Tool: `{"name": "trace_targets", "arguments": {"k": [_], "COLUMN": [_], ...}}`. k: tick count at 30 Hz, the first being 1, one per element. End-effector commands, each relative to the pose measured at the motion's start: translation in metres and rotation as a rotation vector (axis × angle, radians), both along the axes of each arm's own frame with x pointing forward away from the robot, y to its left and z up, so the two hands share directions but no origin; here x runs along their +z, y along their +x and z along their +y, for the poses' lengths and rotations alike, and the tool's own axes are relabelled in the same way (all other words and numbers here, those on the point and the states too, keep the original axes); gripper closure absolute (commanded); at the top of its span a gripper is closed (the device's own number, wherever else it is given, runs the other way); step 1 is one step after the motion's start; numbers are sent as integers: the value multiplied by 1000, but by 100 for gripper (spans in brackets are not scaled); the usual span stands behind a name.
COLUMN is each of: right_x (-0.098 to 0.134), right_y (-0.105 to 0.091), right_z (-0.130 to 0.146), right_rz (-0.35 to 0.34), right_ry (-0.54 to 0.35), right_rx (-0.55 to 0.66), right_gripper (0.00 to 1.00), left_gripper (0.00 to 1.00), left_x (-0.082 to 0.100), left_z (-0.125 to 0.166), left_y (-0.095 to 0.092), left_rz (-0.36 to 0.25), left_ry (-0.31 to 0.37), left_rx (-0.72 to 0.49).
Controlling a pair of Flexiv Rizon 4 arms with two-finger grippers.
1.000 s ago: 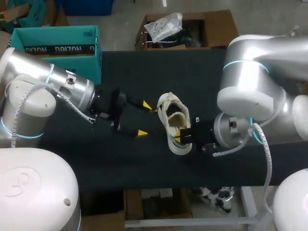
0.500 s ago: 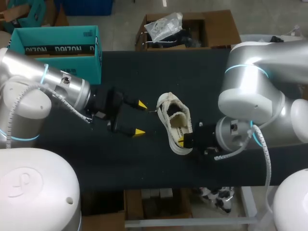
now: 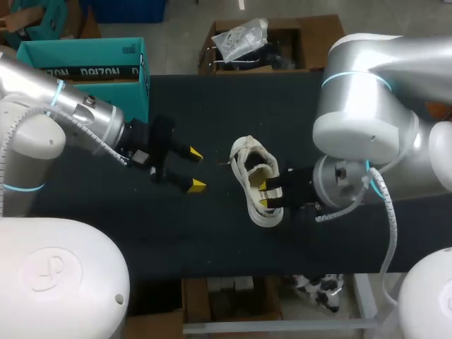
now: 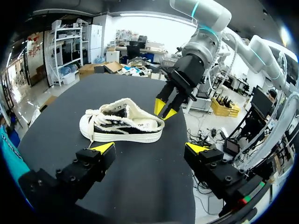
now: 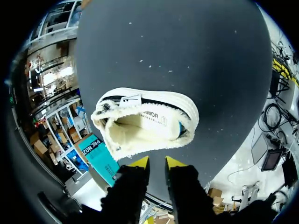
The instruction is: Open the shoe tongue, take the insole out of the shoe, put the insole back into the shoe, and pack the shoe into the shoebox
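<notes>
A white, fleece-lined shoe [image 3: 256, 180] stands on its sole mid-table, its opening towards my right gripper [image 3: 265, 194]. The insole [image 5: 154, 119] lies inside it. My right gripper [image 5: 156, 162] hovers at the shoe's heel rim with its fingers a narrow gap apart and nothing between them. It also shows over the heel in the left wrist view, as the right gripper [image 4: 164, 109]. My left gripper [image 3: 195, 169] is wide open to the shoe's left, clear of it. The shoe [image 4: 121, 123] lies ahead of the left gripper [image 4: 149, 147]. The teal shoebox [image 3: 85, 63] stands at the far left.
The black table top [image 3: 212, 106] stretches from the shoe to the shoebox [image 5: 98, 156]. Its front edge [image 3: 233, 272] runs well clear of both grippers. My left arm [image 3: 78, 123] lies between the shoebox and the shoe.
My left gripper has drawn back to the left, away from the shoe. My right gripper's fingers have parted a little at the heel.
</notes>
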State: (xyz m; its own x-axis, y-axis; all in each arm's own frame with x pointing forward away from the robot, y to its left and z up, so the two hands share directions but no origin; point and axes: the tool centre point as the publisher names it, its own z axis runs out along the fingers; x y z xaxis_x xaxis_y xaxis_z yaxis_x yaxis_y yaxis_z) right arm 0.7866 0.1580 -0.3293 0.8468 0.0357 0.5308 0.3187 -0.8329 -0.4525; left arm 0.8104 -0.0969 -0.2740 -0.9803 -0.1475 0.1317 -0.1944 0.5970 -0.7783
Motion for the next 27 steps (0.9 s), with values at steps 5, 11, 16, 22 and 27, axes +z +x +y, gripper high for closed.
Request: {"name": "trace_targets", "arguments": {"k": [5,11,16,22,27], "right_x": [-21,-39,-53,-66,-79], "right_y": [26,27,26,24,25], "right_z": [3,4,1,-1,-10], "right_rz": [153,182,210,241,266], "right_ry": [-28,-23,-9,-16,-1], "right_rx": [123,134,142,142,128], "right_gripper": [100,100,100,100,100], "left_gripper": [0,0,0,0,0], "left_x": [1,4,8,8,8], "left_z": [-4,-13,-9,-9,-9], "left_y": [2,0,15,15,15], "left_rz": [74,223,380,380,380], "left_ry": [155,210,296,296,296], "left_rx": [103,324,762,762,762]}}
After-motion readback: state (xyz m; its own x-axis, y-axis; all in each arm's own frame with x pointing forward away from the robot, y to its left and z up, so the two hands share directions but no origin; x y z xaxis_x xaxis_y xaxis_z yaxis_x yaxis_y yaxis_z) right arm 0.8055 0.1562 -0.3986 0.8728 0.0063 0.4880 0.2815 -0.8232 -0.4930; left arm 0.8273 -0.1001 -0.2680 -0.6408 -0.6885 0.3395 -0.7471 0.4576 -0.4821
